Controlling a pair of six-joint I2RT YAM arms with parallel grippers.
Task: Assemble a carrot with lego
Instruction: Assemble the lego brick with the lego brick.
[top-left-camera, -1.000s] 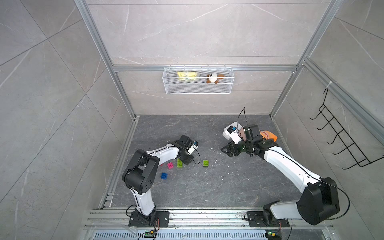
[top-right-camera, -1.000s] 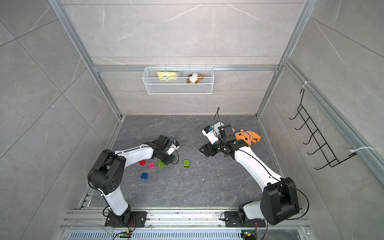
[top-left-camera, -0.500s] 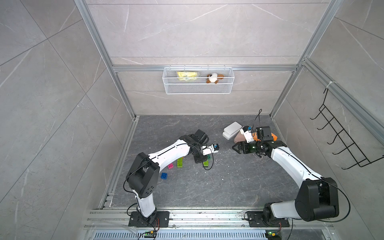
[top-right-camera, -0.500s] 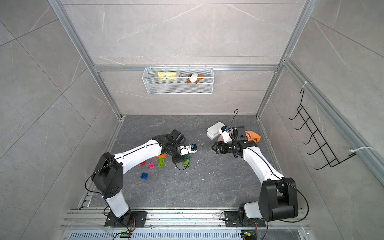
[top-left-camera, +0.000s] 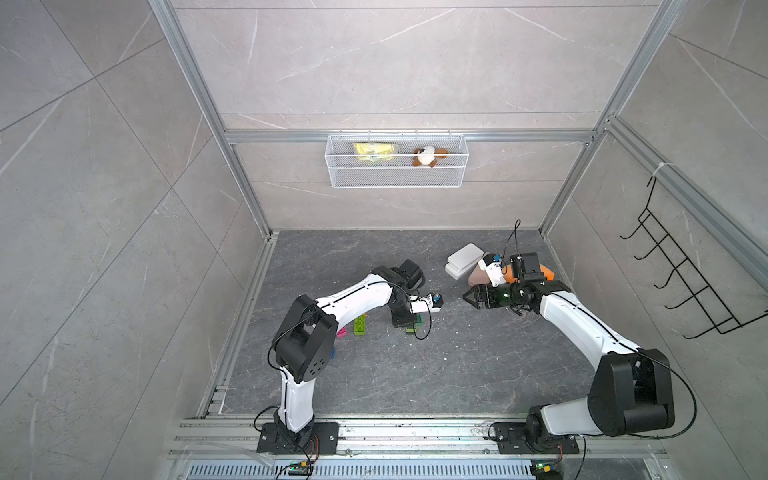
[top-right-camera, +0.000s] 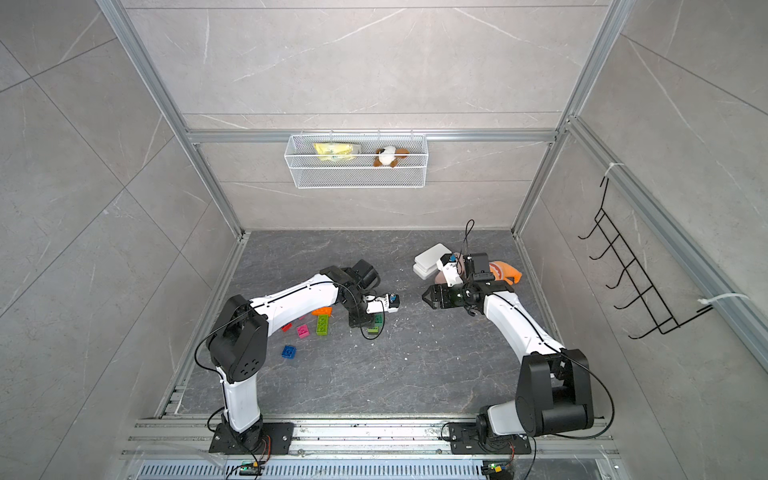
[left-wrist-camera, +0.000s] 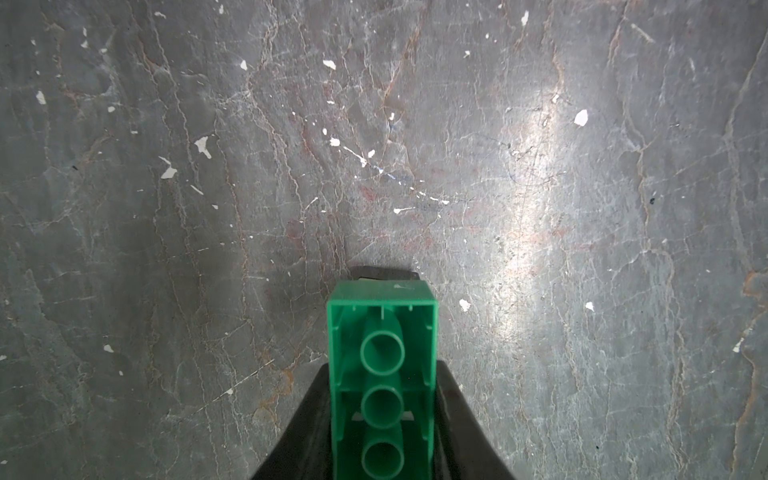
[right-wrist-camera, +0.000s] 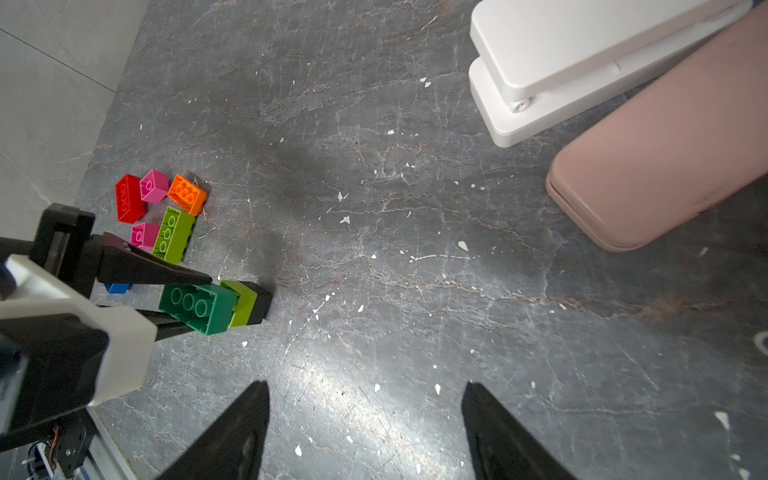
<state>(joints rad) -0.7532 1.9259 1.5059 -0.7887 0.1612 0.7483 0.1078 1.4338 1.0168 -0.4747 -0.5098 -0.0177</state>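
Clamping the dark green brick (right-wrist-camera: 193, 305) across its long sides, your left gripper (right-wrist-camera: 199, 303) holds the carrot (right-wrist-camera: 242, 305) low over the floor (right-wrist-camera: 374, 208), near the loose lego (right-wrist-camera: 172, 235). Long axis runs on from the fingers; black tip (right-wrist-camera: 261, 305) points away, floorward. Tip touching floor: can't tell. Both top views hide most of it under the wrist. Blue brick (right-wrist-camera: 116, 287) half hidden behind a finger. Right gripper (right-wrist-camera: 365, 384) fingers apart, empty.

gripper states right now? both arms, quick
Left gripper: closed, fingers holding the carrot stack by its dark green brick, which is joined to a lime and a black one.
Right gripper: open, holding nothing.
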